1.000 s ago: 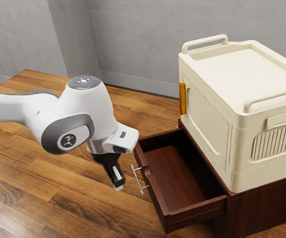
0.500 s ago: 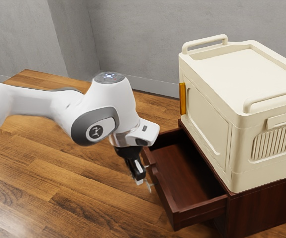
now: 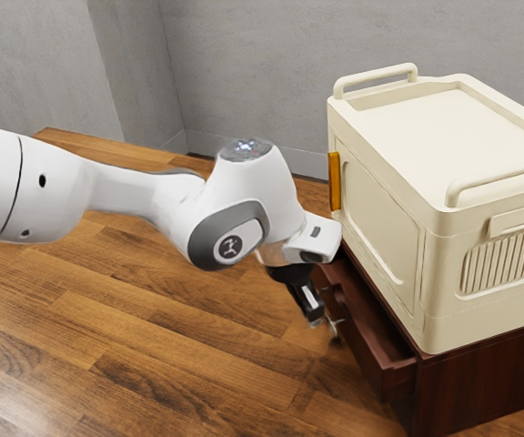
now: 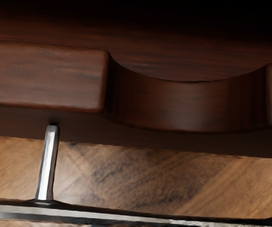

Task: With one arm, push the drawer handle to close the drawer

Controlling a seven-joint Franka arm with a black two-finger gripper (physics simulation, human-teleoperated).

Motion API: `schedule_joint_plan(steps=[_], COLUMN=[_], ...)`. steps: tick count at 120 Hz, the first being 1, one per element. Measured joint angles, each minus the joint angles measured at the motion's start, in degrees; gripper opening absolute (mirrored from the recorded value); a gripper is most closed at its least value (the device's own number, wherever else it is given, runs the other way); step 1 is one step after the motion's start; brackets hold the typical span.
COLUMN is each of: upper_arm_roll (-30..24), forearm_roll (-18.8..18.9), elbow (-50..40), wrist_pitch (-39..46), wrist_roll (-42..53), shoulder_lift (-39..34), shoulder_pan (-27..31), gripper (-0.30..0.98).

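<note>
My black gripper (image 3: 317,320) points downward at the metal handle (image 3: 335,330) on the drawer front; whether its fingers touch the bar is hard to tell. The dark red-brown drawer (image 3: 371,344) stands partly out of the cabinet, with a narrow strip of its inside in sight. In the wrist view the handle (image 4: 98,215) runs along the lower edge, joined by posts to the drawer front (image 4: 41,78), which has a curved notch in its top edge.
A cream box (image 3: 385,191) with rails and an amber handle (image 3: 335,181) sits on the dark wooden cabinet (image 3: 480,378). Wooden floor (image 3: 171,337) spreads in front of the drawer, and grey walls (image 3: 253,73) stand behind.
My arm has moved toward the exterior view's right, to the handle and along with it. The drawer has slid well into the cabinet, and less of its inside shows.
</note>
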Motion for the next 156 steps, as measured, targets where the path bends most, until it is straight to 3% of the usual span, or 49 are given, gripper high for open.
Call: schedule_joint_plan(steps=[41, 115, 121, 130, 138, 146, 156], upper_arm_roll=[-0.1, -0.2, -0.2, 0.0, 3.6, 9.8, 14.6], forearm_roll=[2.2, 2.0, 1.6, 0.9, -1.1, -2.3, -3.2], elbow=[4.2, 4.6, 3.2, -5.3, -8.2, -0.3, 18.9], wrist_pitch=[5.9, 11.6, 11.7, 5.6, -3.8, -14.1, -26.6], wrist_roll=[0.6, 2.0, 2.3, 0.9, -0.8, -2.4, -3.9], shoulder_lift=[4.1, 7.0, 5.1, -9.5, -18.7, -20.6, -14.5], shoulder_pan=[0.0, 0.5, 0.5, 1.2, 1.6, 6.5, 10.9], gripper=[0.07, 0.09, 0.03, 0.09, 0.17, 0.31, 0.43])
